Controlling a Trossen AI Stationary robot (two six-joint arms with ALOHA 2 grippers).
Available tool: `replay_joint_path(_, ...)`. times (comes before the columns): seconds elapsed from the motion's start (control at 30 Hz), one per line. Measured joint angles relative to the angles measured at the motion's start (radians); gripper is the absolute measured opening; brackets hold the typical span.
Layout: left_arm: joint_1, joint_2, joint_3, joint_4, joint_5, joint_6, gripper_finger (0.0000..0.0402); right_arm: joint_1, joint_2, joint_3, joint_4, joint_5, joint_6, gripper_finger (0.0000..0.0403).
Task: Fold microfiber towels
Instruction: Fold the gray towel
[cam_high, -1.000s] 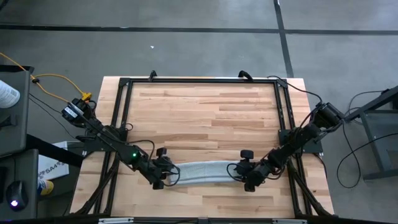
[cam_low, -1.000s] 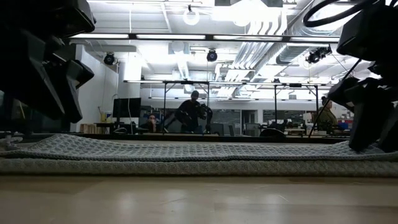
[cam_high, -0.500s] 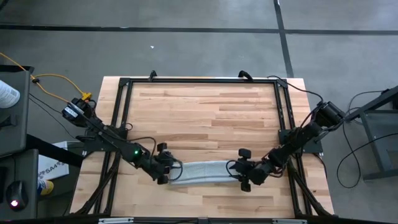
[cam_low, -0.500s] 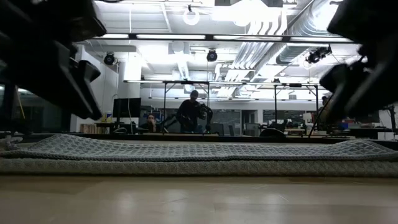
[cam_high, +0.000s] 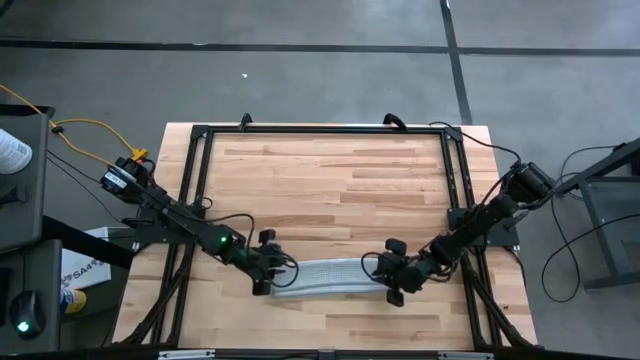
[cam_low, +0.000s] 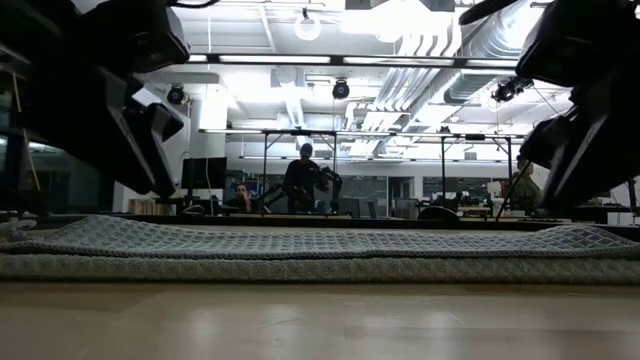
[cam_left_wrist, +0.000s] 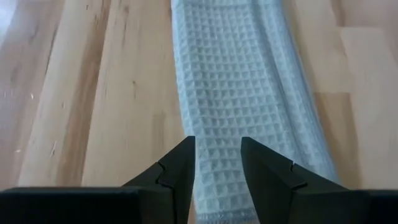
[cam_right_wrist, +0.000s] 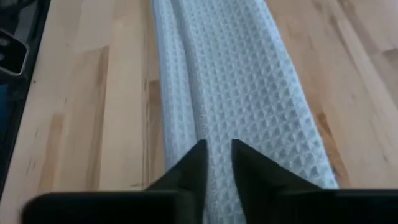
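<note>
1. The towel (cam_high: 332, 275) lies flat as a long narrow band on the wooden table (cam_high: 330, 180), close to the table's near edge; it looks already folded down into a strip, layered along its length.
2. It has not shifted over the last second: same strip, same place, both ends on the wood.
3. What has changed is at the ends. The left gripper (cam_high: 266, 277) has slid in from just outside the towel's left end and now hangs over that end, its fingers (cam_left_wrist: 179, 171) spread a little with the cloth showing in the gap between them, nothing pinched.
4. The right gripper (cam_high: 395, 283) sits over the towel's right end and has just narrowed; its fingers (cam_right_wrist: 194, 163) are now close together with a thin slit left, poised above the weave. Whether any cloth is caught between them I cannot tell.
5. My read: both arms are lining up on the two short ends, the right one a beat ahead, for the next fold across the strip.
6. A person (cam_low: 303, 180) stands far behind the towel, in the room beyond.
</note>
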Motion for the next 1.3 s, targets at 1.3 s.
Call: replay_joint_path(1.3, 0.0, 0.114, 0.0, 0.046, 0.149, -0.009, 0.0001, -0.119, 0.114, 0.003, -0.017, -0.083, -0.013, 0.0002)
